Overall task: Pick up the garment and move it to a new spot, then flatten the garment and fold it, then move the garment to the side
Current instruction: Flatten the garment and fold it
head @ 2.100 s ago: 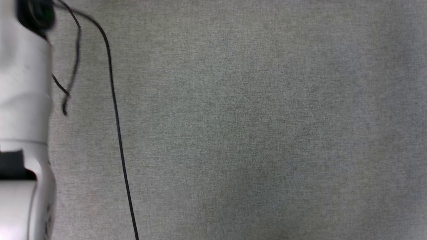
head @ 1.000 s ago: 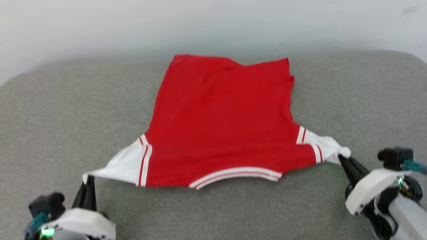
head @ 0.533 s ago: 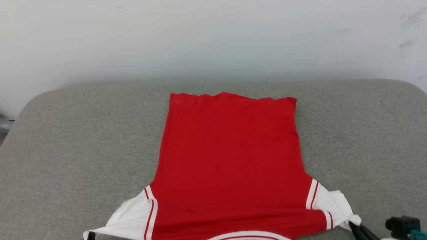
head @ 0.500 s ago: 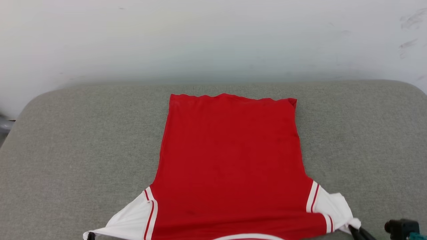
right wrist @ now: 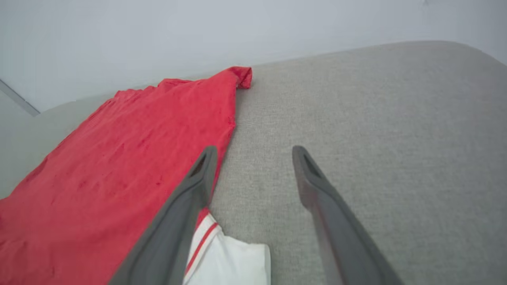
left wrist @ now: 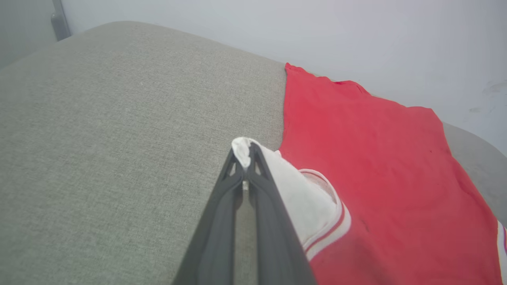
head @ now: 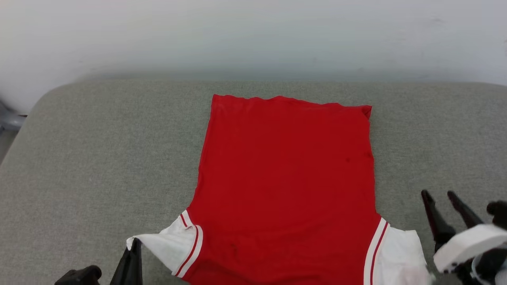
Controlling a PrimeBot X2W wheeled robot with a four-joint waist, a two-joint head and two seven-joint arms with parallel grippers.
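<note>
The garment (head: 289, 178) lies flat on the grey cushion, plain red face up, hem toward the wall and white sleeves toward me; no lettering shows. My left gripper (head: 132, 243) is shut on the tip of the garment's left sleeve (left wrist: 241, 148), holding it slightly lifted. My right gripper (head: 439, 194) stands open just right of the garment's right sleeve (head: 400, 253), with nothing between its fingers (right wrist: 313, 174). In the right wrist view the garment (right wrist: 130, 158) spreads left of the fingers, and its far hem corner (right wrist: 243, 75) is curled.
The grey fabric cushion (head: 99, 158) spreads wide on both sides of the garment. A pale wall (head: 253, 35) rises right behind its far edge. A grey metal leg (head: 10, 118) shows past the cushion's left corner.
The head camera has tilted over these frames. My right gripper has let go of the right sleeve, which now lies flat, and stands open beside it. The left gripper still holds the left sleeve.
</note>
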